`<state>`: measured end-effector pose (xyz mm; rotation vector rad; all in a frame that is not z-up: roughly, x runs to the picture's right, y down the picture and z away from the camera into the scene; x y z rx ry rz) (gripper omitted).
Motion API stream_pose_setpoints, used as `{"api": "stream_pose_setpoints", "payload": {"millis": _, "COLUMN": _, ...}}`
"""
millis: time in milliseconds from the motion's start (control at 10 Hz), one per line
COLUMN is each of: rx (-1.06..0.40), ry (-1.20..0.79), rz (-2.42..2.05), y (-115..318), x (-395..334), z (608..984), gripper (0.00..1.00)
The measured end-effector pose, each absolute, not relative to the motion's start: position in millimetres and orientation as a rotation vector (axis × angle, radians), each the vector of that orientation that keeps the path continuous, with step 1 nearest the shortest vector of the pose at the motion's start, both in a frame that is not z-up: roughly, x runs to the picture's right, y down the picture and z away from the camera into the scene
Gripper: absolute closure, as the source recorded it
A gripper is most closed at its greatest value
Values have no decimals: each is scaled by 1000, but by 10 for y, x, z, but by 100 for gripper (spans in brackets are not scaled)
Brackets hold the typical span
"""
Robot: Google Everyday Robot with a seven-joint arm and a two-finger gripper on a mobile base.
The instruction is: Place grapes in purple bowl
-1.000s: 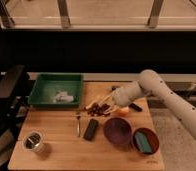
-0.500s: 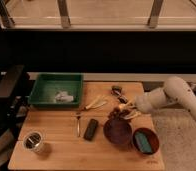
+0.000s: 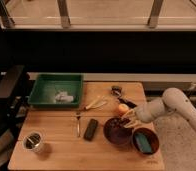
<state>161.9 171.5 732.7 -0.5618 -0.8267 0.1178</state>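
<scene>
The purple bowl point(image 3: 114, 135) sits on the wooden table, front right of centre. My gripper point(image 3: 128, 120) hangs at the end of the white arm, just over the bowl's right rim. The grapes point(image 3: 119, 124) show as a dark reddish lump inside the bowl's upper part, right under the gripper. I cannot tell whether the gripper still holds them. A round orange-yellow fruit point(image 3: 122, 108) lies just behind the bowl.
A reddish-brown bowl point(image 3: 152, 135) with a teal object point(image 3: 144, 143) stands right of the purple bowl. Also on the table are a green tray point(image 3: 43, 91) at the back left, a metal cup point(image 3: 33, 141), a black bar point(image 3: 91, 129), a fork point(image 3: 77, 124) and a pale utensil point(image 3: 95, 104).
The arm has swung from the table's middle toward the front right and now hangs over the purple bowl. The grapes left their spot on the table and are now at the bowl.
</scene>
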Motion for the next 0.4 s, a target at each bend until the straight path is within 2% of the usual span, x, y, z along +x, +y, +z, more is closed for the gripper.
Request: {"api": "stream_pose_setpoints", "payload": {"millis": 400, "rx": -575, "ry": -836, "rz": 123, "y": 1755, "x": 1559, "z": 7326, "gripper": 20}}
